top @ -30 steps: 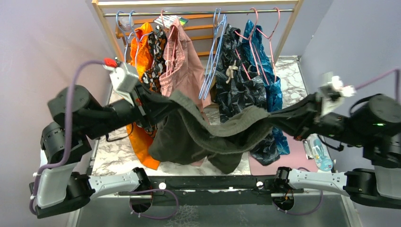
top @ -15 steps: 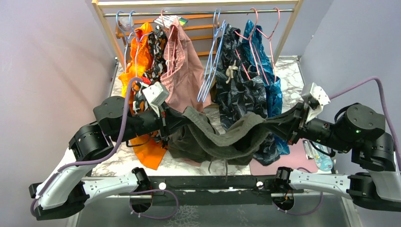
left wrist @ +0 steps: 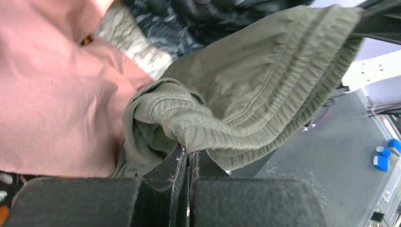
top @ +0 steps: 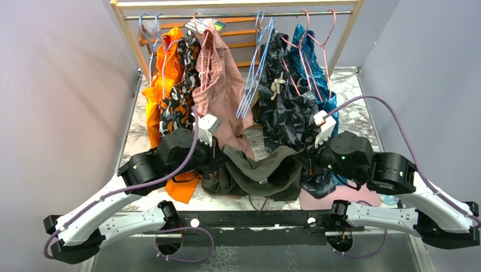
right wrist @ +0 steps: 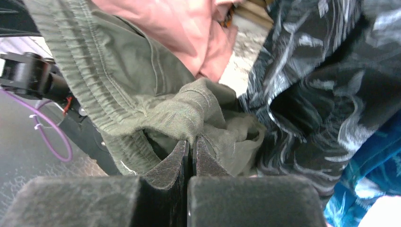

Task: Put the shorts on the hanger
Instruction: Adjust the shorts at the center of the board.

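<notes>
Both jaws pinching shorts (top: 262, 170), sagging between them

Plain lilac walls (top: 57, 85) closed in both sides. A white marble-patterned tabletop (top: 353, 90) ran back to a light wooden garment rack (top: 129, 35) with a metal rail (top: 238, 15), all evenly lit.

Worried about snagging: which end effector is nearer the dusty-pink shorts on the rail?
Left. The left end effector, shut on the olive shorts, sits right beside the dusty-pink shorts; the right end effector grips the waistband's other end, by the leaf-print shorts.
</notes>
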`<state>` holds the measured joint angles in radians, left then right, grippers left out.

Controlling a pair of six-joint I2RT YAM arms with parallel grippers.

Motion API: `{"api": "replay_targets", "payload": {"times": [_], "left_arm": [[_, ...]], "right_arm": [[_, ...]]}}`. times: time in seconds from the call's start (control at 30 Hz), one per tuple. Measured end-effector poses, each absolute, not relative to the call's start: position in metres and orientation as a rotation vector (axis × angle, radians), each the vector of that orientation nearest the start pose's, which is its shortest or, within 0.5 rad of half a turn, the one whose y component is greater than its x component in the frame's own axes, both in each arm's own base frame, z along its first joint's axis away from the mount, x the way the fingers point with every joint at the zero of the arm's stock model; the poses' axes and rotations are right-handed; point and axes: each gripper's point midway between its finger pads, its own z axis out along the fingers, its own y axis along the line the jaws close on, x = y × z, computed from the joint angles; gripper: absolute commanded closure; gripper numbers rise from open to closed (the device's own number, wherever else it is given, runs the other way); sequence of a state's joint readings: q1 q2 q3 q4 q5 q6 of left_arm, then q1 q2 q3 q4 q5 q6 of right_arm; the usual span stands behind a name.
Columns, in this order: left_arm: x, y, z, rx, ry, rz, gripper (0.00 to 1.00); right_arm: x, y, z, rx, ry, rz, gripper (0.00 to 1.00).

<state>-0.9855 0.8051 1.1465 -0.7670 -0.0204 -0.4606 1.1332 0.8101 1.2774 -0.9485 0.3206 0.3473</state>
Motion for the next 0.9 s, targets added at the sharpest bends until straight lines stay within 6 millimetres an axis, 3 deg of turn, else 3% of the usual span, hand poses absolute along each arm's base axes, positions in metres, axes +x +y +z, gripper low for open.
{"api": "replay_targets", "payload": {"times": [0.1, 0.3, 0.43, 0.53, 0.63, 0.73, 0.9], "left_arm": [[0.135, -0.218, 0.276, 0.466, 2.141, -0.818, 1.00], [0.143, -0.197, 0.233, 0.354, 2.272, -0.636, 1.00], [0.146, -0.182, 0.217, 0.309, 2.326, -0.526, 1.00], [0.143, -0.177, 0.216, 0.307, 2.336, -0.510, 1.00], [0.134, -0.179, 0.230, 0.355, 2.326, -0.576, 1.00], [0.120, -0.191, 0.266, 0.449, 2.260, -0.733, 1.00], [0.098, -0.190, 0.349, 0.519, 2.029, -0.964, 1.00]], "right_arm": [[0.137, 0.185, 0.299, -0.555, 2.060, 0.553, 0.99], [0.142, 0.178, 0.280, -0.479, 2.122, 0.482, 0.99], [0.144, 0.171, 0.270, -0.460, 2.156, 0.417, 0.99], [0.144, 0.168, 0.268, -0.475, 2.160, 0.401, 0.99], [0.139, 0.168, 0.277, -0.530, 2.133, 0.434, 0.99], [0.131, 0.172, 0.300, -0.602, 2.074, 0.520, 0.99], [0.109, 0.175, 0.349, -0.716, 1.932, 0.699, 0.99]]}}
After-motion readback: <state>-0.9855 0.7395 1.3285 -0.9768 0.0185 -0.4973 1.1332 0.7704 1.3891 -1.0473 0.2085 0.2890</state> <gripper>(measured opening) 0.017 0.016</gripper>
